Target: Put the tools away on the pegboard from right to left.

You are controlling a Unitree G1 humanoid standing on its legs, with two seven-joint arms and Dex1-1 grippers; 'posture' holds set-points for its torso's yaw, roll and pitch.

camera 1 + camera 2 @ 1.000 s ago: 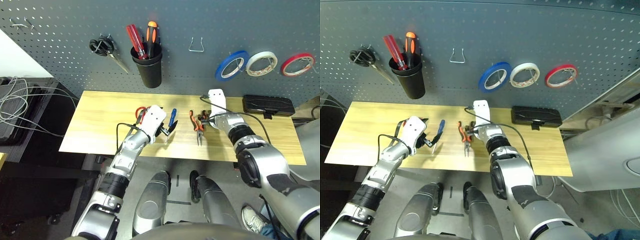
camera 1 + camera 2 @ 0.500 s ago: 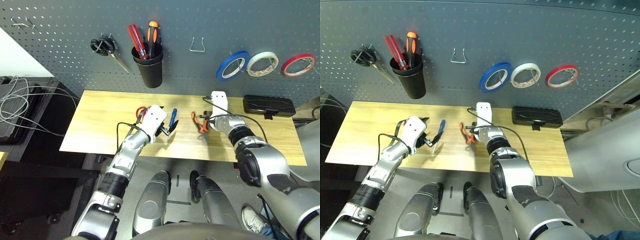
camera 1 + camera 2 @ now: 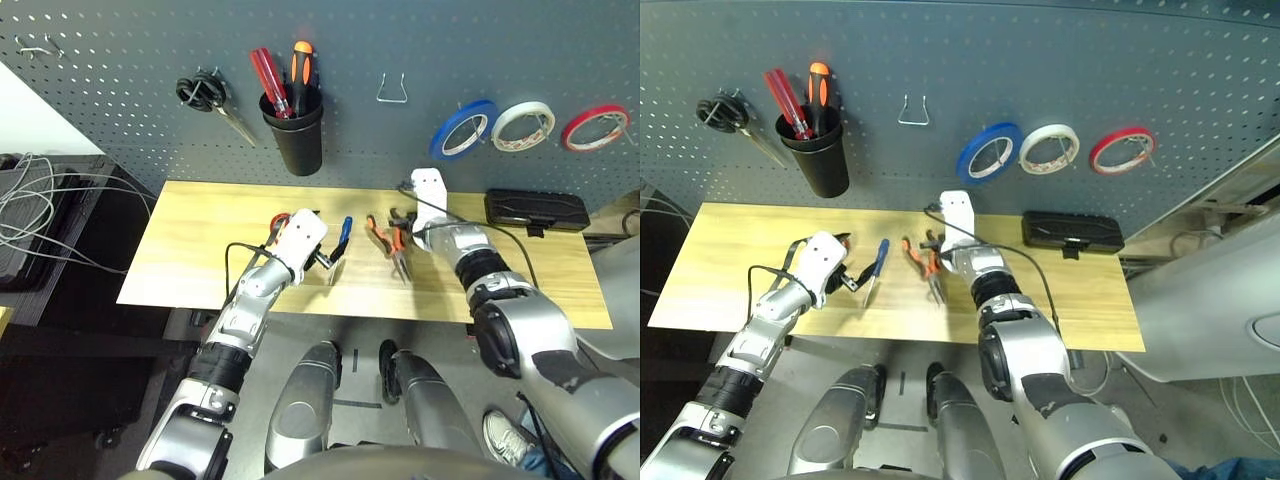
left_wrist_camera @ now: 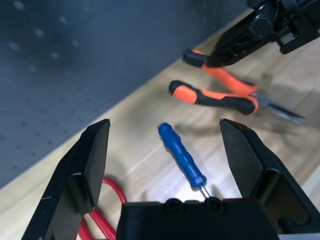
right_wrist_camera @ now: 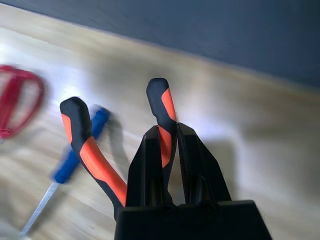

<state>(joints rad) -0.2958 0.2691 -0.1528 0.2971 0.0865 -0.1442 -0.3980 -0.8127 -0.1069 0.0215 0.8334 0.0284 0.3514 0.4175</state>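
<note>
Gripping one handle of the pliers (image 3: 388, 240), the right gripper (image 3: 404, 226) holds them above the table (image 3: 200, 250). The left gripper (image 4: 170, 165), jaws spread, frames the screwdriver (image 4: 181, 159) beside the red-handled scissors (image 3: 280, 222). Farther back, the blue tape roll (image 3: 463, 130) hangs on the pegboard (image 3: 120, 90). No legible writing.

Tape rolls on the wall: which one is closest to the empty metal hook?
The blue tape roll. It hangs leftmost of the three, next to the empty metal hook. The white tape roll is in the middle, and the red tape roll hangs farthest away.
</note>
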